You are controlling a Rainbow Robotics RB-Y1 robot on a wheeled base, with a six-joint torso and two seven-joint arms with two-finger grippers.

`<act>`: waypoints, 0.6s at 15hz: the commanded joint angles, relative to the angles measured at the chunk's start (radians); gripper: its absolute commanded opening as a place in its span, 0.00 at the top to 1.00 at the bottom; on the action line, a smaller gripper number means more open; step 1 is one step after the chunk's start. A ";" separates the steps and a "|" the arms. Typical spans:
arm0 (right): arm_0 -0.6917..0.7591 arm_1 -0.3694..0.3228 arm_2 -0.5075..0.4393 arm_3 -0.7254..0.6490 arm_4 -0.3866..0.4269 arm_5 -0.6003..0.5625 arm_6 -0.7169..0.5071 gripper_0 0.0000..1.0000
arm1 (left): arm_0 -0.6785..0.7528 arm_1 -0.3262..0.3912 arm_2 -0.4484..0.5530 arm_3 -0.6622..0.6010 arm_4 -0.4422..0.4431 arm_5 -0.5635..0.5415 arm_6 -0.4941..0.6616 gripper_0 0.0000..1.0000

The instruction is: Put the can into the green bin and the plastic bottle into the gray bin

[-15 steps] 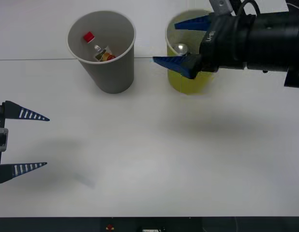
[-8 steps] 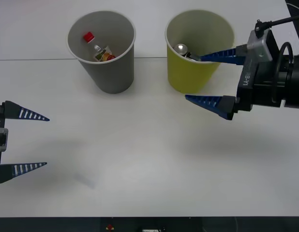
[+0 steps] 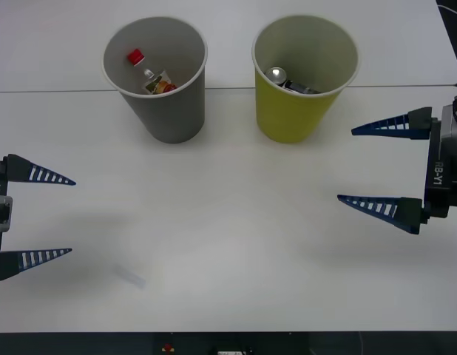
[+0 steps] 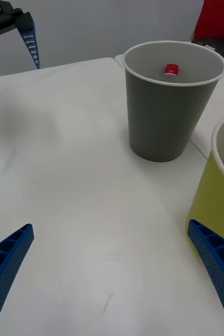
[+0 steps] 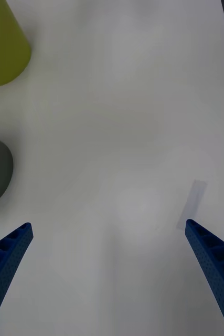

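My right gripper [image 3: 347,164] is over the table [image 3: 228,244] at the right edge, near the green bin [image 3: 291,122] but clear of it. Jaws spread wide, nothing held. In the right wrist view both blue fingers [image 4: 7,262] sit at the corners with bare table between them, and the green bin's wall is just beside one finger.

My left gripper [image 3: 72,217] is parked at the left edge over the table, jaws also wide apart and holding nothing.

The can [image 3: 280,77] lies inside the green bin, shiny round end up, dark body against the bin's near wall. The plastic bottle [image 3: 151,74] lies tilted inside the gray bin [image 3: 169,115], red cap toward the back; the right wrist view catches that cap just inside the rim.

Bins stand upright side by side at the back of the table, apart, gray on the left.
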 commanded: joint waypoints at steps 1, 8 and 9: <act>0.021 0.043 -0.030 0.090 -0.065 -0.076 0.118 0.00 | 0.000 0.000 0.000 0.000 0.000 0.000 0.000 0.00; 0.024 0.061 -0.061 0.333 -0.145 -0.209 0.415 0.00 | 0.000 0.000 0.000 0.000 0.000 0.000 0.000 0.00; 0.026 0.058 -0.070 0.345 -0.145 -0.232 0.418 0.00 | 0.000 0.000 0.000 0.000 0.000 0.000 0.000 0.00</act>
